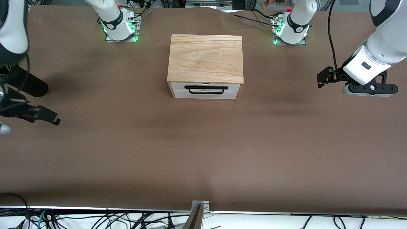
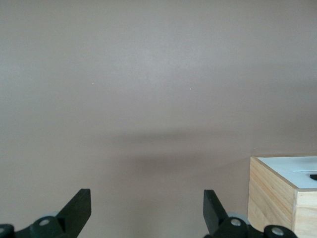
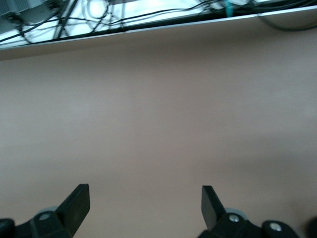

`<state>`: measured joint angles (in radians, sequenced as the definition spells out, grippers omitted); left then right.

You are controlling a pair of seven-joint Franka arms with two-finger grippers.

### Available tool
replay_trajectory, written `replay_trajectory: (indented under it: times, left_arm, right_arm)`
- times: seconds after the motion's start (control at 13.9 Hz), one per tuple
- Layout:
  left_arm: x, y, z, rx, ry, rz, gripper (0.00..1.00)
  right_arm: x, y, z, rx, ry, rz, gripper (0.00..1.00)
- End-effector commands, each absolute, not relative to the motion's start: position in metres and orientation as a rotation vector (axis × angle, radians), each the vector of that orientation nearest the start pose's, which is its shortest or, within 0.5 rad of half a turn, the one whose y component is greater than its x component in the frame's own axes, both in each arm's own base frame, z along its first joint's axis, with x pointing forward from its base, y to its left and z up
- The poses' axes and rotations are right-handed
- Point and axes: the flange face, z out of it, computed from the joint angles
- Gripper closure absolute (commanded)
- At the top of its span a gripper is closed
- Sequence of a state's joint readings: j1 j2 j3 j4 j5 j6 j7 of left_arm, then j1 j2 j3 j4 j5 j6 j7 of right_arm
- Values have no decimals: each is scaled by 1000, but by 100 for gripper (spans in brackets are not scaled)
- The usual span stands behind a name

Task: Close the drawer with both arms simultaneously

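Observation:
The light oak box (image 1: 206,57) stands in the middle of the table, toward the robots' bases. The drawer's white front panel (image 1: 178,93) with its black wire handle (image 1: 206,90) faces the front camera and looks about level with the box's front edge. My left gripper (image 2: 143,198) is open and empty, over bare table at the left arm's end (image 1: 370,90), well apart from the box. A corner of the box (image 2: 275,193) shows in the left wrist view. My right gripper (image 3: 143,196) is open and empty over bare table at the right arm's end, at the left edge of the front view (image 1: 6,125).
The brown table cover (image 1: 203,152) is bare around the box. The two arm bases (image 1: 119,25) (image 1: 291,27) stand either side of the box. The table's front edge with cables (image 3: 148,25) shows in the right wrist view.

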<state>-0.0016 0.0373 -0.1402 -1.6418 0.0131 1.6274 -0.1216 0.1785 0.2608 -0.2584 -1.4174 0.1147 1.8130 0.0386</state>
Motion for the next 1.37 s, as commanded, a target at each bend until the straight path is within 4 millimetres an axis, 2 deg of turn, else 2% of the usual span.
replay_trajectory:
  times: [0.0,0.22,0.36,0.58,0.86,1.3]
  left_arm:
    - [565,-77,582,-3114,60,86,0]
    - [565,-75,581,-3114,55,90,0]
    - [565,-73,581,-3114,50,91,0]
    - [565,-74,581,-3116,52,91,0]
    - [566,-73,581,-3117,55,91,0]
    - [565,-73,580,-3117,55,94,0]
  right_arm:
    - [611,-20,578,-3089,152,-210,0]
    - [604,-26,578,-3128,135,-201,0]
    - [597,-14,584,-3132,90,-200,0]
    - [594,-10,580,-3133,81,-169,0]
    - [599,-10,573,-3135,90,-147,0]
    - [602,-2,575,-3137,68,-154,0]
